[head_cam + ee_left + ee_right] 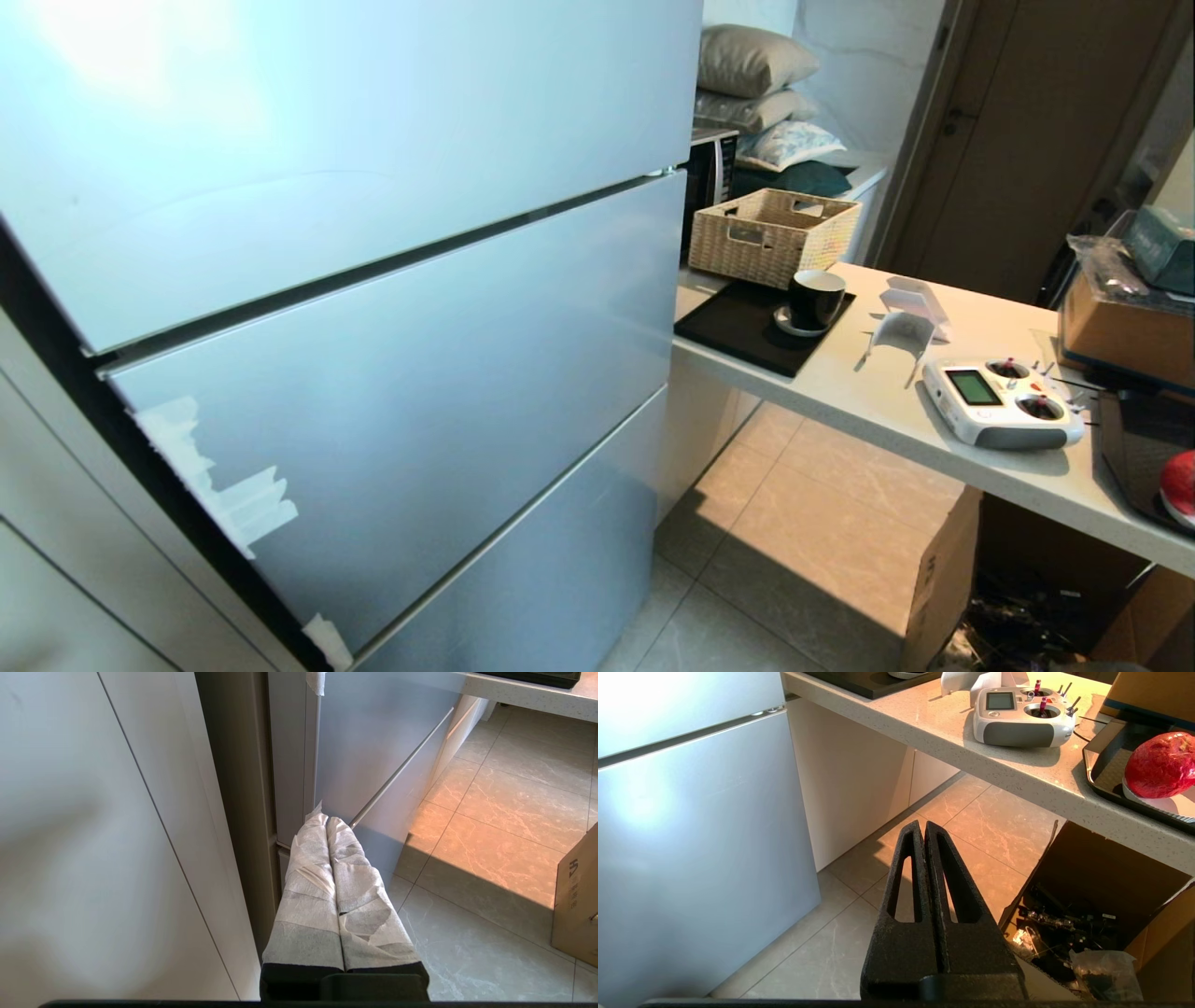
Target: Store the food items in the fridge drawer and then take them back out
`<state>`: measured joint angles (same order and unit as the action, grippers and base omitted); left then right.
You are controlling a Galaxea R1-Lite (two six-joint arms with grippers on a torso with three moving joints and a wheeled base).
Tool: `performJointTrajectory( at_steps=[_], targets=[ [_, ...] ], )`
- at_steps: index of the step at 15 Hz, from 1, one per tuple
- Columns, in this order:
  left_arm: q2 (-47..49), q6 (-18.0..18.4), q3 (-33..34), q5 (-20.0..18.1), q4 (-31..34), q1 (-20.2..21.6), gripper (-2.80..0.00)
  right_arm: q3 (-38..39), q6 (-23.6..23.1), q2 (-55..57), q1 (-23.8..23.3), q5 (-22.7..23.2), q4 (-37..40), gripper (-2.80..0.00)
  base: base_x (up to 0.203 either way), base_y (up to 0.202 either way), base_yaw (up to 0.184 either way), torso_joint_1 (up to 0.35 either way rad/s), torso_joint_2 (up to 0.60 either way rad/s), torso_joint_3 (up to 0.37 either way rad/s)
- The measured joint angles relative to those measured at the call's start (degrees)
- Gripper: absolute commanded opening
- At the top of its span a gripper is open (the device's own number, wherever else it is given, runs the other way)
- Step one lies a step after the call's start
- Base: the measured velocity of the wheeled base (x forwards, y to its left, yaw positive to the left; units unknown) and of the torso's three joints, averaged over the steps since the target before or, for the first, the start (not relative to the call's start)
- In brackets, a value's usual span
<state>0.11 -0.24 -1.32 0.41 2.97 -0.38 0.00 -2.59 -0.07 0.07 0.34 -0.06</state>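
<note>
A red fruit (1161,765) sits on a white plate (1164,805) in a black tray (1104,760) at the counter's (952,742) near end; the head view catches only its red edge (1179,487), the right wrist view shows it whole. The fridge (392,373) fronts are all closed, so the drawer is hidden. The right gripper (923,828) hangs over the floor, its fingers together and empty. The left gripper (326,820), tape-wrapped, fingers pressed together, points at the fridge's lower corner. A remote controller (1004,403) lies near the tray.
</note>
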Motion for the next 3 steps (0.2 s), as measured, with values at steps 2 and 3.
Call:
performJointTrajectory(
  at_steps=[2, 3],
  targets=[
    [0.00, 0.00, 0.00, 0.00, 0.00, 0.02, -2.80, 0.00, 0.48, 0.00, 0.00, -0.10, -0.04, -2.80, 0.000, 0.000, 0.000, 0.000, 0.00, 0.000],
    [0.00, 0.00, 0.00, 0.00, 0.00, 0.02, -2.80, 0.00, 0.66, 0.00, 0.00, -0.14, -0.01, -2.80, 0.000, 0.000, 0.000, 0.000, 0.00, 0.000]
  ],
)
